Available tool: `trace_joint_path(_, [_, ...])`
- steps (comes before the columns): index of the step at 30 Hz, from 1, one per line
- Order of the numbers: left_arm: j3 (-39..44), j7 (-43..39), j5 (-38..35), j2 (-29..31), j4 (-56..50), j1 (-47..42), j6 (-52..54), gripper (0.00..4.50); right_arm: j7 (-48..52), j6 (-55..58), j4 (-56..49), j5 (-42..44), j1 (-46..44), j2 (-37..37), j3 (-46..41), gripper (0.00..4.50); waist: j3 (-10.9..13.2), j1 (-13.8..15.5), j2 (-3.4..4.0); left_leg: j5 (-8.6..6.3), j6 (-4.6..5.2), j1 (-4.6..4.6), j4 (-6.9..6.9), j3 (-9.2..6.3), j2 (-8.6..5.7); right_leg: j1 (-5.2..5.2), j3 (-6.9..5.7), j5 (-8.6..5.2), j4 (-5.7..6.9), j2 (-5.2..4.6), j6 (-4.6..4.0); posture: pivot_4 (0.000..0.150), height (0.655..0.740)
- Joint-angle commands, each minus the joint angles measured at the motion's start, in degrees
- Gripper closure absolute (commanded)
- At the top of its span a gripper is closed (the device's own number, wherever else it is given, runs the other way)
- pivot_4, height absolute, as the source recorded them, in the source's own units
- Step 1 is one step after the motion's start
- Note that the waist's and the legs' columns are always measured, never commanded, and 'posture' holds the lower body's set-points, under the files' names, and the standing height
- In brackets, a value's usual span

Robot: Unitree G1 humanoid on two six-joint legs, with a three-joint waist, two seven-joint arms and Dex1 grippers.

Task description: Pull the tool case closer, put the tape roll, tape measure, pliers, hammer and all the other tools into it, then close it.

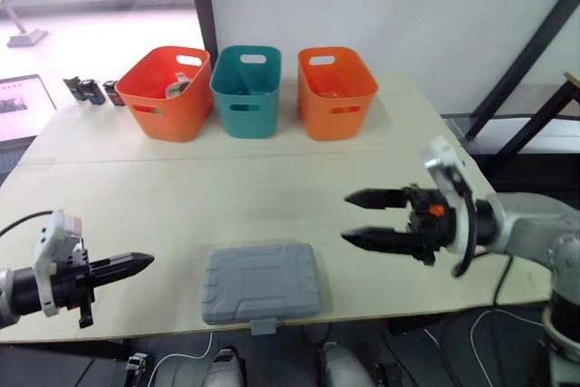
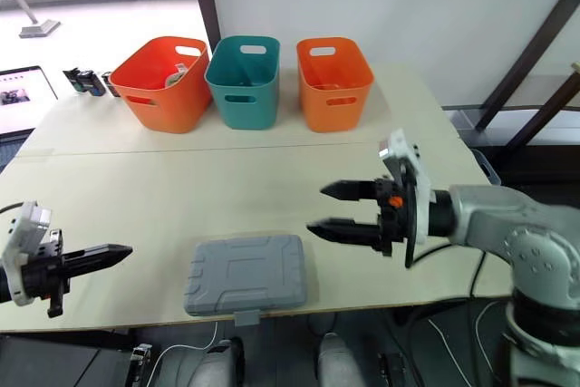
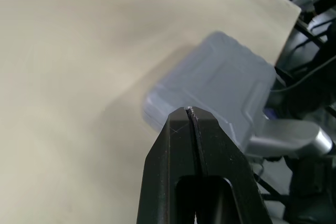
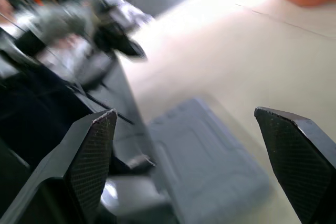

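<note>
Grey plastic tool case (image 1: 261, 283): lid down, lying flat at the near edge of the pale wooden table (image 1: 181, 188). Its long axis runs left to right along that edge. The small latch tab (image 1: 264, 325) points toward the robot and overhangs the edge.

Left gripper (image 1: 145, 262): fingers pressed together, holding nothing. The case lies just beyond its tips, to the right, and the tips aim at the case's left end without touching it.

Right gripper (image 1: 347, 217): fingers spread wide, empty, held above the table and pointing left. The case sits below and to the left of its tips, apart from them.

Far side, well beyond both grippers: a row of three plastic bins, orange (image 1: 163, 101), teal (image 1: 246, 101), orange (image 1: 336, 101). The walls hide most of the contents. A pale object in the left bin cannot be identified. The small dark items (image 1: 91, 90) left of the bins are too small to tell.
</note>
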Motion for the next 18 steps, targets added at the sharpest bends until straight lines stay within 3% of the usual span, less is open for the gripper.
trace_joint_path(1, [1.4, 0.4, 0.7, 0.6, -1.0, -1.4, -2.0, 4.5, 6.0, -11.8, -2.1, -6.7, 6.0, -4.6, -0.2, 0.07, 0.0, 0.4, -0.01, -0.14, 0.17, -0.08, 0.02, 0.16, 0.0, 0.18, 0.12, -0.02, -0.01, -0.01, 0.05, 0.15, 0.74])
trace_joint_path(5, [1.6, 0.9, 2.6, 0.9, 0.5, -2.9, -4.1, 4.5, 7.6, -18.9, -0.6, -10.4, 9.4, -6.4, 0.5, 0.07, 0.0, 0.4, -0.02, -0.22, 0.35, -0.15, 0.02, 0.13, 0.06, 0.0, 0.14, -0.09, 0.19, 0.12, 0.66, 0.15, 0.74])
trace_joint_path(18, [1.7, 0.8, 4.0, -0.3, -2.1, -0.4, -6.9, 4.5, 9.7, -28.8, 3.7, -15.1, 11.4, -6.6, 5.6, 0.07, 0.0, 0.7, -0.04, -0.23, 0.37, -0.02, 0.24, 0.12, 0.12, 0.15, 0.15, -0.01, 0.28, 0.18, 0.49, 0.15, 0.74])
